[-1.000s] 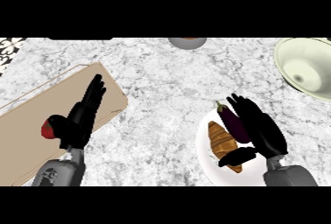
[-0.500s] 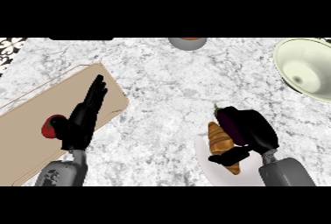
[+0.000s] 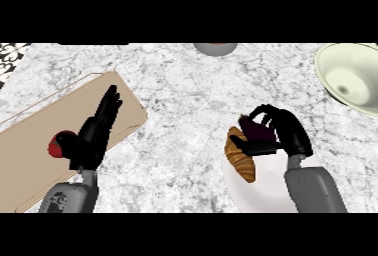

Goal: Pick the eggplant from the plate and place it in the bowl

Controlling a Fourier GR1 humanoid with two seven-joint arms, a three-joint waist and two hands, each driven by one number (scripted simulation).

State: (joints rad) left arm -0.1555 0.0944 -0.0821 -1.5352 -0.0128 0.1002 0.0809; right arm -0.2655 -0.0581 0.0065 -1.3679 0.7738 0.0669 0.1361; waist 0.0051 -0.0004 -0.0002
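Right hand (image 3: pixel 284 135) sits over the upper edge of the white plate (image 3: pixel 262 192), fingers and thumb curled round the dark purple eggplant (image 3: pixel 256 131). Eggplant shows between thumb and fingers, mostly at the hand's left side, its top end poking up past the fingertips; whether it rests on the plate's rim or is clear of it cannot be told. Just left of and below the hand, a brown croissant (image 3: pixel 240 160) lies on the plate, touching or overlapping the eggplant's lower end. Grey forearm runs down from the hand across the plate to the lower edge. The pale green bowl (image 3: pixel 354 77) stands well apart, up and to the right of the right hand, partly cut off by the view's right side. Left hand (image 3: pixel 92 137) shows at the left side of the marbled tabletop (image 3: pixel 184 100), fingers straight and together, pointing up, held over a tan cutting board (image 3: pixel 44 135). A red round item (image 3: pixel 57 144) lies on the board just to that hand's left, partly hidden by it. A grey round object (image 3: pixel 215 48) sits at the top edge, well above both hands.
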